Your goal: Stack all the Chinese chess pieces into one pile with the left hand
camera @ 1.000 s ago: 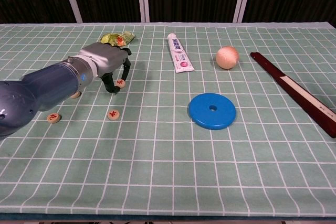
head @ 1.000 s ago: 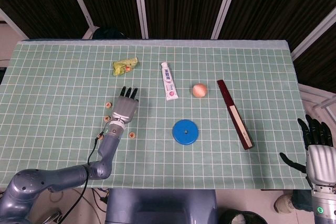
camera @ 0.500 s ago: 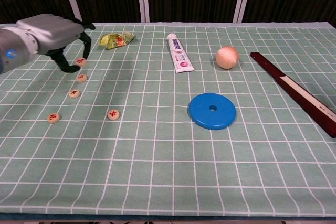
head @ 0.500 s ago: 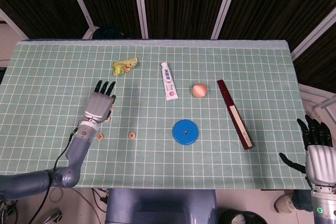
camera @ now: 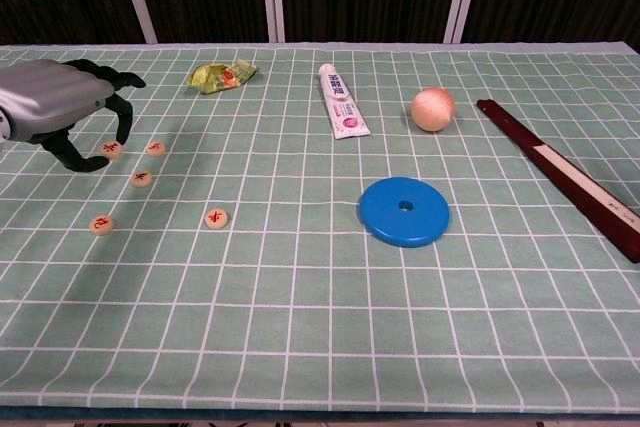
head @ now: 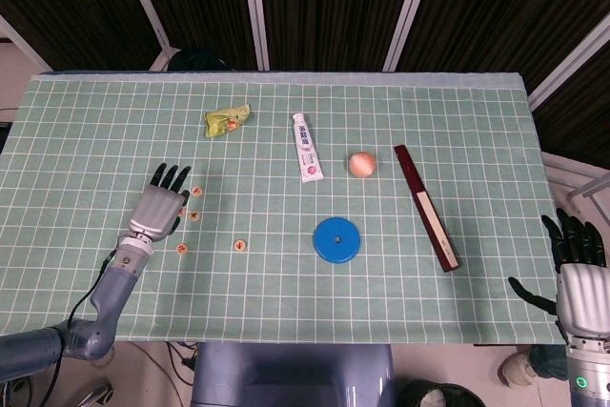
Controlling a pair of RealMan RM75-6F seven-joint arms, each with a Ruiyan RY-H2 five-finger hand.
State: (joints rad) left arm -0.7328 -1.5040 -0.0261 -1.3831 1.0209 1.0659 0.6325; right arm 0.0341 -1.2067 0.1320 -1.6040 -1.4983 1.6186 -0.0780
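Chess pieces lie scattered on the left part of the green gridded tabletop [camera: 320, 347], each a small round disc, lying flat save the one held up in the left hand's fingertips, with its red-marked face up, so none has a long axis or pointing direction to speak of. In the chest view there are five: one piece [camera: 111, 150] right at the left hand's fingertips, a second [camera: 155, 148] just beside it to the right, a third [camera: 142, 179] a little nearer the camera, a fourth [camera: 101, 224] near the tabletop's left edge, and a fifth [camera: 216, 217] standing apart to the right. None is stacked on another. The left hand [camera: 60, 112] hovers palm down over the far-left pieces, its dark fingers [camera: 122, 119] curled downward and apart; they hold the nearest piece. The right hand [head: 575, 269] hangs off the tabletop's right edge in the head view, fingers spread and holding nothing. Elsewhere rest a green wrapper [camera: 222, 74], a toothpaste tube [camera: 341, 102], a pinkish ball [camera: 433, 109], a blue disc [camera: 404, 211] with a centre hole, and a long dark red case [camera: 560, 174] lying diagonally.
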